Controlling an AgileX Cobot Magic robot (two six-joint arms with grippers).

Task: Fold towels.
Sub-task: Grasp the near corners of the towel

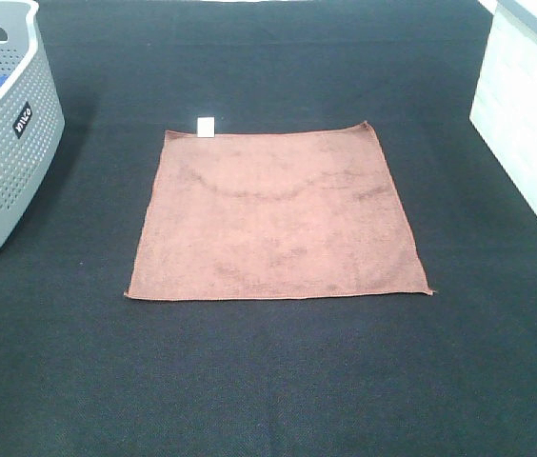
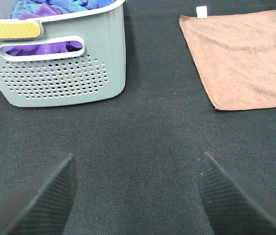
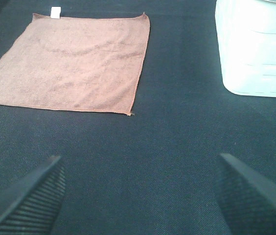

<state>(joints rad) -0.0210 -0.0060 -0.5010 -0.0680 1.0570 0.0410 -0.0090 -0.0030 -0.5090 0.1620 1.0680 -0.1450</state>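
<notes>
The rust-brown terry towel (image 1: 278, 214) lies flat and square on the black table cover (image 1: 268, 381), ahead of both sets of jaws and well clear of them. Its white tag (image 1: 206, 125) is on the far edge. The left gripper (image 2: 136, 169) stands partly open and empty, with the towel's near corner ahead and inward of it and the grey perforated basket (image 2: 59, 73) of coloured cloths ahead and outward. The right gripper (image 3: 139, 166) is open a little wider and bare, with the other near corner ahead and inward and a white bin (image 3: 255, 54) ahead and outward. The cloth looks light, limp and a bit clingy, so I'd pinch the two near corners at the stitched hem.
</notes>
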